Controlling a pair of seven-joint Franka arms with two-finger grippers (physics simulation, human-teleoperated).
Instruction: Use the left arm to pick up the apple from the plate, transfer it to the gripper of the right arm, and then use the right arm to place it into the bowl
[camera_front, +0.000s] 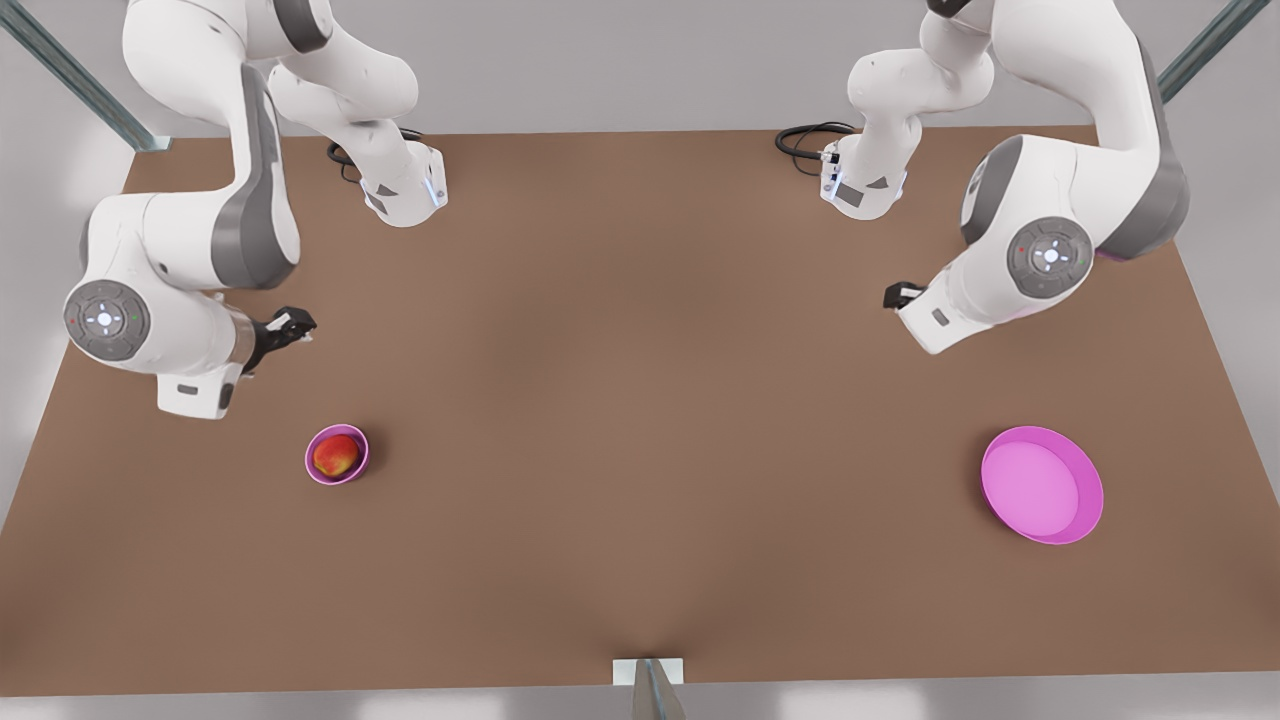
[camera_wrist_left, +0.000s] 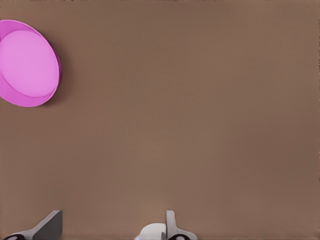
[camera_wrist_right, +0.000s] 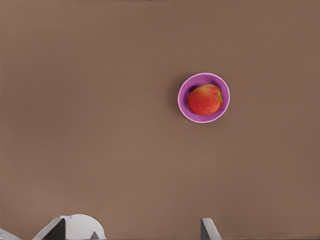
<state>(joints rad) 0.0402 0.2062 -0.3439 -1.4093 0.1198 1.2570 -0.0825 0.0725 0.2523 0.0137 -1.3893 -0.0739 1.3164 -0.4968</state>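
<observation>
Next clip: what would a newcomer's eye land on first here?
The red apple sitting inside the small pink bowl toward the front view's left. Then the wide pink plate, bare, far off at the front view's right. Both arms hang back above the brown table, away from either dish.

This place looks like a robot test bench in a lab, rendered by a simulator, not a home or a kitchen. A plain brown table (camera_front: 640, 400) fills the scene, and 2 white-and-grey arms stand at its far edge. Black cables (camera_front: 805, 140) lie coiled by the arm bases. Grey metal frame struts (camera_front: 75, 75) cross the far corners, and a small bracket (camera_front: 648, 672) sits at the near edge. The walls around are bare and pale grey.
</observation>
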